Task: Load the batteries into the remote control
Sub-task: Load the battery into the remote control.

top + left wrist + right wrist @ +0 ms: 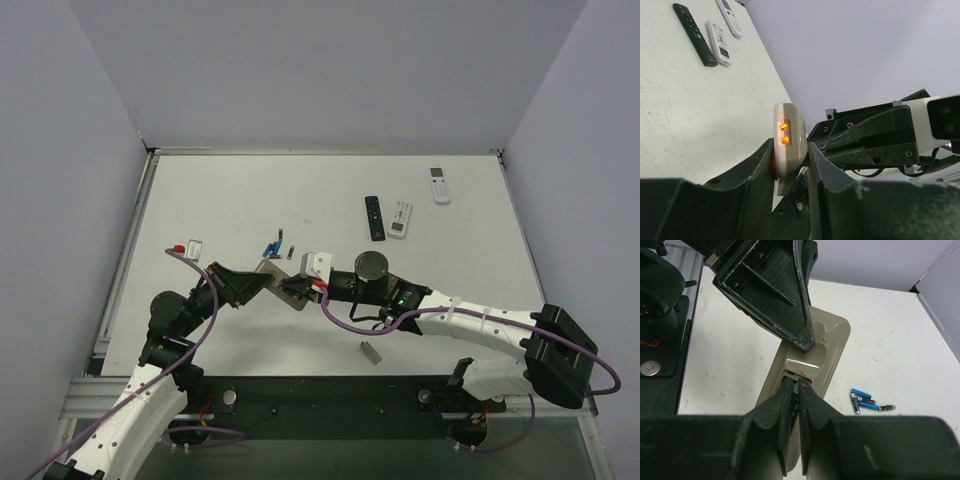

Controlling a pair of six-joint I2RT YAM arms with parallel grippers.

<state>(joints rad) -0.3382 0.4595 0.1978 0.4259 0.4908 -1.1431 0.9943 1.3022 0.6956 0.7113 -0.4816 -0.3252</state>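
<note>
Left arm: bent at the elbow, reaching forward and inward from its base.
Left gripper (790,155): fingers clamped on the remote control (827,342).
Right arm: stretched high to the left, wrist level.
Right gripper (795,389): jaws nearly together, tips against the remote control's back, facing the left gripper.

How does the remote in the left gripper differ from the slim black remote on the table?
The tan-backed remote is clamped in the left gripper, raised off the table; the slim black remote lies flat on it. The tan-backed remote shows its back, the slim black remote its buttons. The tan-backed remote is broader than the slim black remote. Both are oblong.
</note>
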